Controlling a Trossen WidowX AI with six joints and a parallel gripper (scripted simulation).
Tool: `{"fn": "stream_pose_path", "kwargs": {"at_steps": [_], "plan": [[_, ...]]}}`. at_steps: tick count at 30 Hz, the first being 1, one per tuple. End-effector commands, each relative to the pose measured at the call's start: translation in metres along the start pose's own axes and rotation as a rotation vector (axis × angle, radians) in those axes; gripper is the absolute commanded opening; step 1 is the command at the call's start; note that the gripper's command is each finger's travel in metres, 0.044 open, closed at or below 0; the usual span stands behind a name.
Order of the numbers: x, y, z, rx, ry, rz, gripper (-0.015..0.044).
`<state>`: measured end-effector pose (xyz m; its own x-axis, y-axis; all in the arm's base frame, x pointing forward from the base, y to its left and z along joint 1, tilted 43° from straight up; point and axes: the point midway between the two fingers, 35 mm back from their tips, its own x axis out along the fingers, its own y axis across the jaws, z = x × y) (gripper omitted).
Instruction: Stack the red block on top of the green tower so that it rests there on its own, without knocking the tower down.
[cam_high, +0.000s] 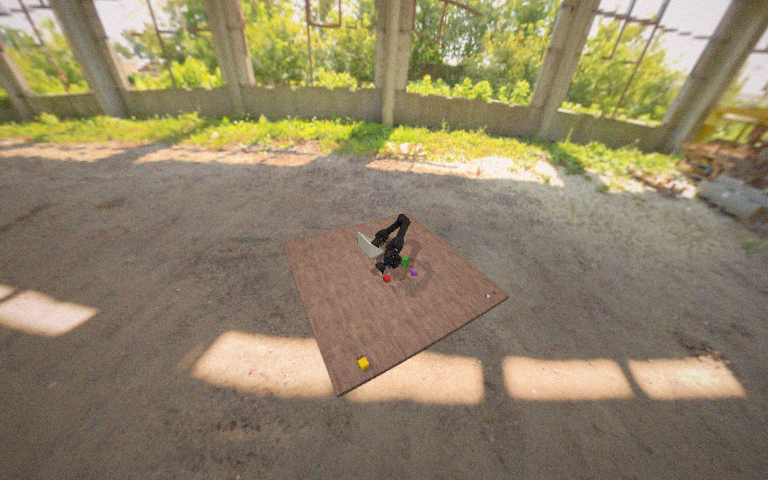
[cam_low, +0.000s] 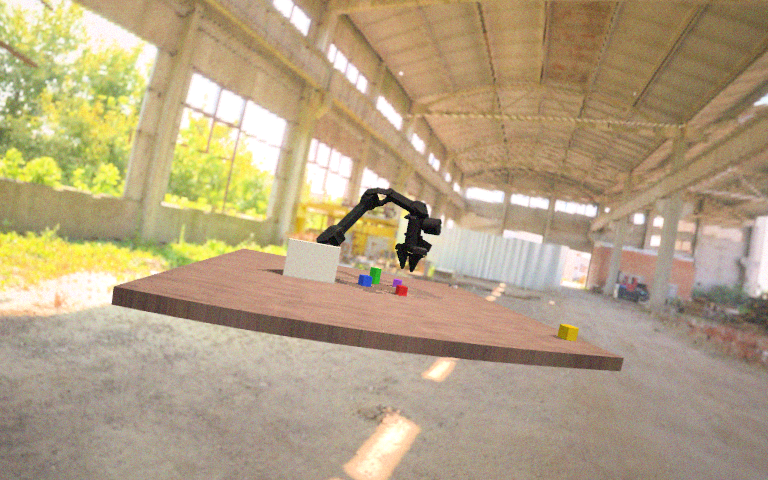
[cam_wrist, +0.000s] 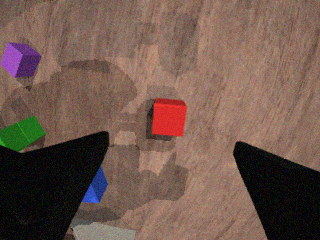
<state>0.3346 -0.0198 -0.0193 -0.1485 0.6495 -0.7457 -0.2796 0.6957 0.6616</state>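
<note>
The red block (cam_high: 386, 278) (cam_low: 401, 290) (cam_wrist: 169, 119) lies on the wooden table top, apart from the other blocks. The green tower (cam_high: 404, 261) (cam_low: 375, 275) (cam_wrist: 12, 136) stands upright, at the left edge of the wrist view. My gripper (cam_low: 407, 268) (cam_wrist: 172, 143) is open and empty, pointing down above the table. In the wrist view the red block shows between the two fingers sideways, slightly beyond the line of their tips. In the exterior view the fingertips are above the level of the blocks. In the top view the fingers are too small to judge clearly.
A blue block (cam_low: 365, 280) (cam_wrist: 98, 186) is near the tower, partly behind the left finger in the wrist view. A purple block (cam_high: 414, 272) (cam_low: 397, 281) (cam_wrist: 19, 60) lies on the tower's other side. A pale panel (cam_high: 368, 245) (cam_low: 311, 260) stands by the arm's base. A yellow block (cam_high: 363, 363) (cam_low: 568, 332) is near a far corner.
</note>
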Motion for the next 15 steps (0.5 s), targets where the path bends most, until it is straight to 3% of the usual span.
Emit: {"fn": "stream_pose_path", "kwargs": {"at_steps": [1,6,15], "plan": [[0.016,-0.001,-0.001,0.014,0.005,0.007,0.044],[0.046,0.0,-0.003,0.014,0.005,0.009,0.044],[0.053,0.001,-0.005,0.014,0.005,0.009,0.044]]}}
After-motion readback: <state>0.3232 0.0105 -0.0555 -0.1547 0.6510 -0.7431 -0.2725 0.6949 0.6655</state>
